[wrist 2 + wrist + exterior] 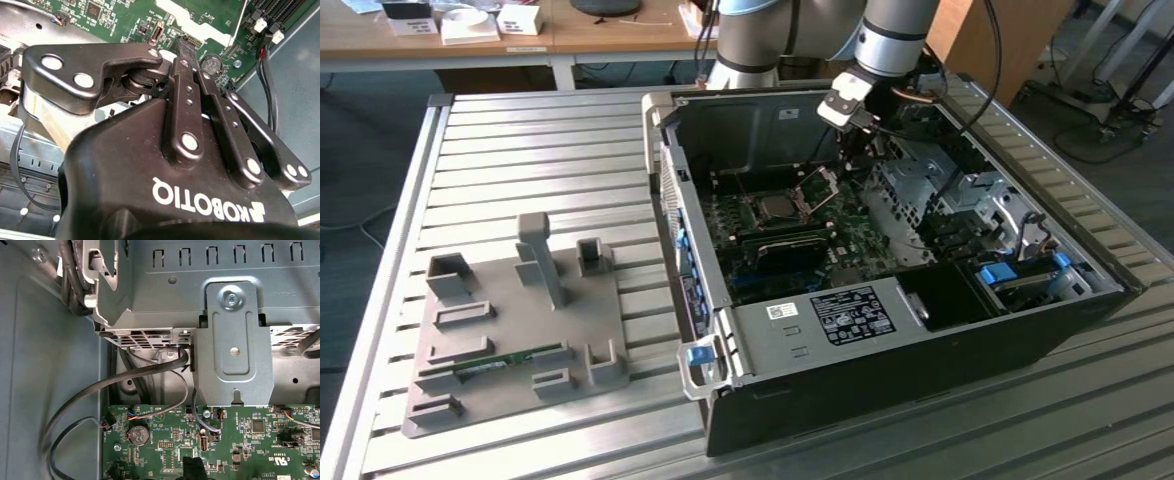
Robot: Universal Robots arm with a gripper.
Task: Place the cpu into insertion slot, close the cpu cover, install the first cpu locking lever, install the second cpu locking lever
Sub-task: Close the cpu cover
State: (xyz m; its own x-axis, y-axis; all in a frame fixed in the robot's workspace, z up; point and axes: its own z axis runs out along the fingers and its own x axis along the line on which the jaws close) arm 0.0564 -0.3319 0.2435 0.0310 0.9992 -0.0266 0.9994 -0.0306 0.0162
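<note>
A black tower computer case (921, 370) lies open on its side on a slatted silver metal table (534, 150). Inside it is a green motherboard (774, 250). The small square cpu (778, 207) with the silver-grey metal top sits in the dark, metal-rimmed insertion slot (757, 213). The thin metal-frame cpu cover (819, 185) stands tilted up from the slot's edge on the exterior view's right and is not closed over the chip.

The arm reaches down into the case. In the exterior view, its black gripper (854, 157) hangs just above and behind the raised cover; whether they touch cannot be told. In the second wrist view the gripper (186, 47) (193, 467) looks clenched, its fingers pressed together with nothing visible between them. It is poised over the board's edge near a round coin-cell battery (137, 434), where black cables (75, 410) curl out from under a grey sheet-metal bracket (232, 340).

On the table toward the exterior view's left lies a grey moulded fixture plate (507, 330).
</note>
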